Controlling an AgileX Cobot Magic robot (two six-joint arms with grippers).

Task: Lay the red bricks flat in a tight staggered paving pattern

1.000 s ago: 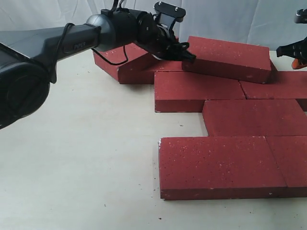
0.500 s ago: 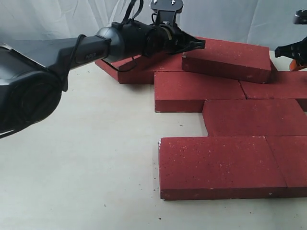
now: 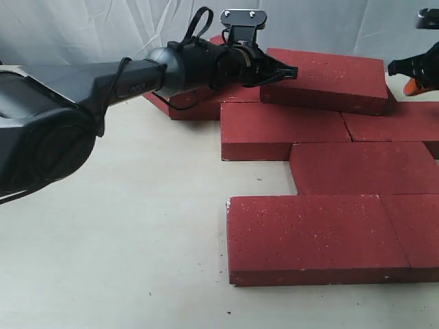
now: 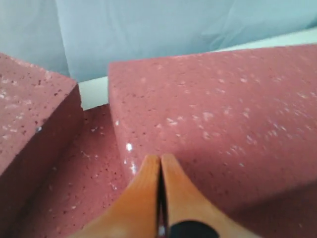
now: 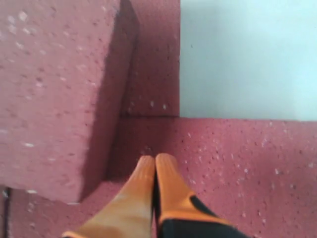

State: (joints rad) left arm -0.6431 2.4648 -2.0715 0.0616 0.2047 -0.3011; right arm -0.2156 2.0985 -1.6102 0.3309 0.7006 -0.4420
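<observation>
Exterior view: left claw (image 3: 293, 70) at raised brick (image 3: 336, 77)

left arm (image 3: 89, 72): dark grey shell; black looped cable (image 3: 194, 26) | left tool (image 4: 160, 159): orange fingers (image 4: 141, 193)

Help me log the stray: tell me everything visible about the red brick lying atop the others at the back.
The dark-red rectangular paving brick, rough and white-speckled, looks whole. It rests on the flat back-row bricks, overlapping them, outside the pattern. The left gripper, shut, meets one short end with its orange tips.
</observation>
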